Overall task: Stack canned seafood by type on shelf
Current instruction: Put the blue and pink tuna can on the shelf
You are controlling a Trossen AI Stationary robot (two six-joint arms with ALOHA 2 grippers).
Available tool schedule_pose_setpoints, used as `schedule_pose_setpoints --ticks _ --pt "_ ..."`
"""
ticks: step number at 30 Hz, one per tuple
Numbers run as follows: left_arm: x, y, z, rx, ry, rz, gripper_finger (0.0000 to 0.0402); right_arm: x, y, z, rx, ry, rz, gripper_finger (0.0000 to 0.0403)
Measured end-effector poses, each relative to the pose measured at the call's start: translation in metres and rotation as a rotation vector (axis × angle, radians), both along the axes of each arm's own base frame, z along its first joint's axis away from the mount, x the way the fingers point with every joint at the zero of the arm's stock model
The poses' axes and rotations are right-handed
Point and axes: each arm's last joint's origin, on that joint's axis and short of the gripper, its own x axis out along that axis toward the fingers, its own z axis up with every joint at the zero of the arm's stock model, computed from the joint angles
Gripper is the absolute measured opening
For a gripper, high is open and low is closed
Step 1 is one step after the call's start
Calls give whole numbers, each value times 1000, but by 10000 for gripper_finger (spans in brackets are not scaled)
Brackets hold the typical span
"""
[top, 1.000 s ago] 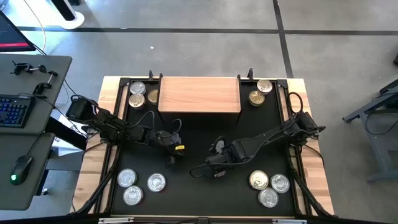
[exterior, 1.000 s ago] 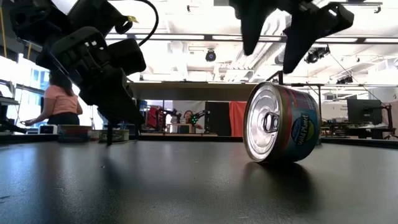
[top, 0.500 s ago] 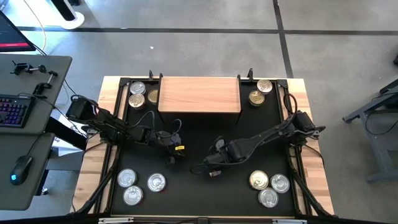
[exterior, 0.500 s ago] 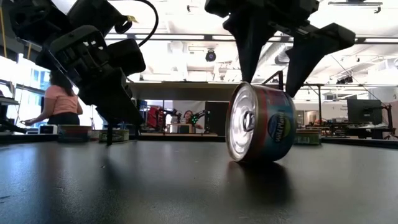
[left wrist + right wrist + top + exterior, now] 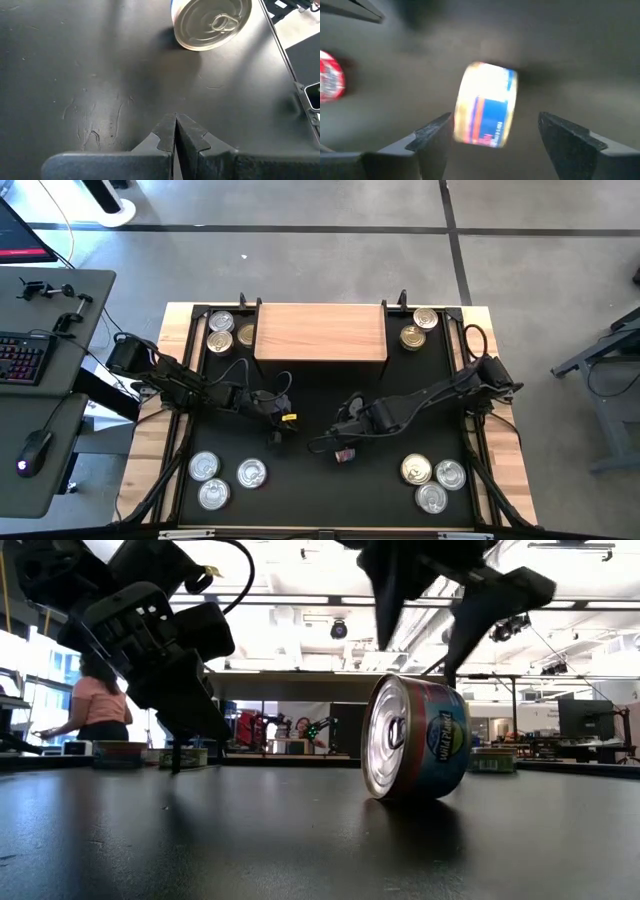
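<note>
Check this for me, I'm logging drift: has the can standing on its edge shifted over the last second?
Yes. In the low view the can has rolled leftward, toward the parked left gripper.

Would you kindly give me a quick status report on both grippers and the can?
Right gripper open, above the can. Can on its edge on the mat, not held. Left gripper shut, empty, waiting mid-mat. Shelf bare.

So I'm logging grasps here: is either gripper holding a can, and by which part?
Neither. The right gripper hangs open above the can on its edge; the left gripper is shut on nothing.
</note>
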Motion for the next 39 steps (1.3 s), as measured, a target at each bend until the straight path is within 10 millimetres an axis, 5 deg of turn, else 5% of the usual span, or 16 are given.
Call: schedule_pose_setpoints --ticks 5,27,35,39 --pt "0 0 0 1 0 2 0 9 5 -2 23 -79 -17 279" --pt "1 1 1 -28 0 45 0 15 8 -40 -19 78 20 277" --pt "7 0 11 -102 -108 75 0 15 8 -55 -10 150 66 172" --pt "9 -1 20 -151 -173 92 0 6 2 -39 -60 165 97 169"
